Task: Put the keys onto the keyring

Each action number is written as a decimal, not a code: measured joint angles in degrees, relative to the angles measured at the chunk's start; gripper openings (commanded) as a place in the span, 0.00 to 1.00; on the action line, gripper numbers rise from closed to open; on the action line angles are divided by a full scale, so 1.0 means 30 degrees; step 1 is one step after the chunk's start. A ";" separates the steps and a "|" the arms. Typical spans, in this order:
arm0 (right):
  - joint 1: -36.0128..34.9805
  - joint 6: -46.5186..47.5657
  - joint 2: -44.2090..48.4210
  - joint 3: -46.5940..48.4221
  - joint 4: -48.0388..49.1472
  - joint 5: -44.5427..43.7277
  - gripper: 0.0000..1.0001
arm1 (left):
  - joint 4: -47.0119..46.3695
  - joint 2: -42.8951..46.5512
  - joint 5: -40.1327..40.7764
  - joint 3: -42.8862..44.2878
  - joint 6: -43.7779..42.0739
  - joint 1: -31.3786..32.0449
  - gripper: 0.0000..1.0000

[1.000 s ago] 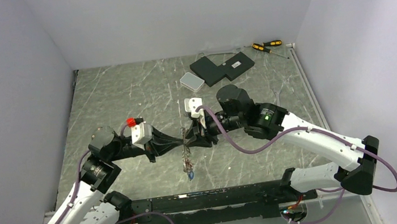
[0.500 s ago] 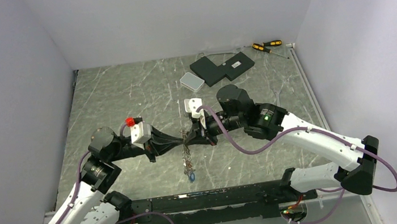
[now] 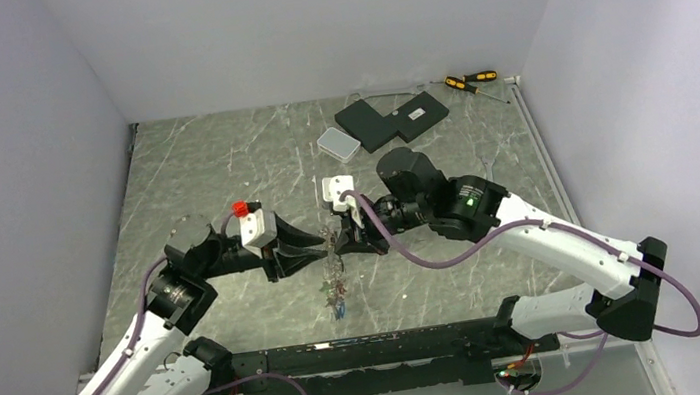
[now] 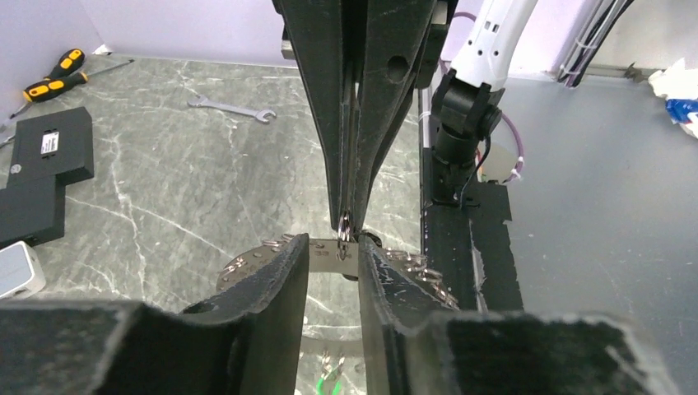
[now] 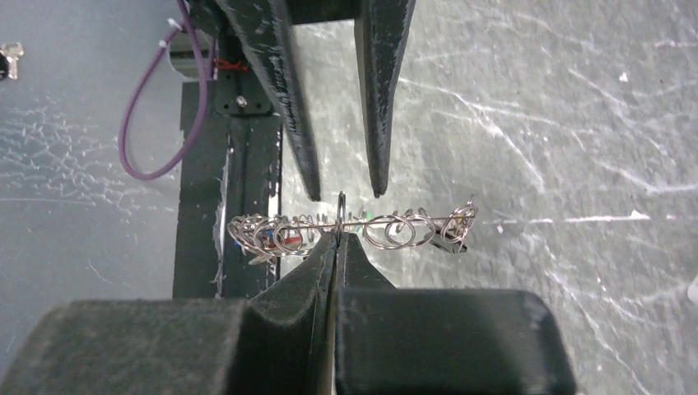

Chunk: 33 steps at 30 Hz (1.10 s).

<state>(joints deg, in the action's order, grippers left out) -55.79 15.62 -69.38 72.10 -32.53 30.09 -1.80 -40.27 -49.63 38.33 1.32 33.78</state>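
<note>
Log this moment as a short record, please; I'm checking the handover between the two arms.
Right jaws: shut on the keyring, which is seen edge-on
Left jaws: apart, one on either side of the ring's rim
Keys: hanging from the ring
Elsewhere on the table: wrench, screwdrivers, black box
</note>
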 measured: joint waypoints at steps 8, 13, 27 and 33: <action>0.0000 0.0845 -0.1260 0.2025 -0.3410 -0.1552 0.00 | 0.2135 -0.0277 0.0335 0.0736 -0.1443 0.0000 0.54; -0.0007 0.1107 -0.2433 0.3169 -0.5085 -0.2295 0.00 | 0.2433 -0.0670 0.0466 0.0787 -0.1727 0.0000 0.54; -0.0007 0.1406 -0.3446 0.3891 -0.5872 -0.2259 0.00 | 0.1931 -0.2601 0.0408 0.0809 -0.1064 0.0000 0.45; -0.0007 0.1464 -0.3665 0.3912 -0.5872 -0.1967 0.00 | 0.1523 -0.2973 0.0262 0.0809 -0.0750 0.0000 0.36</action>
<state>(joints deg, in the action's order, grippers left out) -55.81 20.01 -80.38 83.83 -50.15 24.18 2.76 -49.19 -48.84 40.75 -0.93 33.78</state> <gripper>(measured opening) 0.018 0.401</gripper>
